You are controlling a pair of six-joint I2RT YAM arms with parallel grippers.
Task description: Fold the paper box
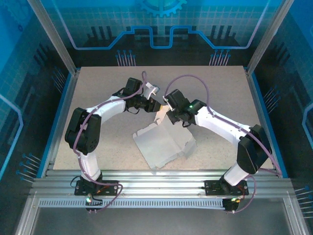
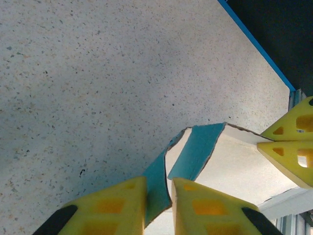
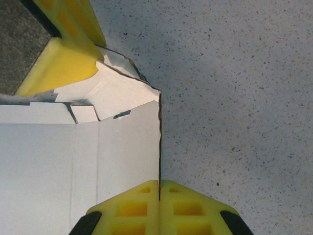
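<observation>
Pale, speckled grey surface (image 1: 220,83) across the middle of the top view, edged left and right by a thin blue strip (image 1: 57,122). Along the lower edge, stacked aluminium rails (image 1: 161,178) and below them a long slotted strip (image 1: 146,202). At upper left and upper right, 2 slanted aluminium posts (image 1: 51,34). Behind, a blue back panel (image 1: 220,24) with a fine grid, a bright stepped outline and a gear emblem (image 1: 161,6) at top centre. Dark blue side panels (image 1: 19,98) on both flanks. Cool bluish light throughout, soft shadows. Same speckled surface (image 2: 98,73) in the left wrist view, blue edge at upper right, darkness beyond.
</observation>
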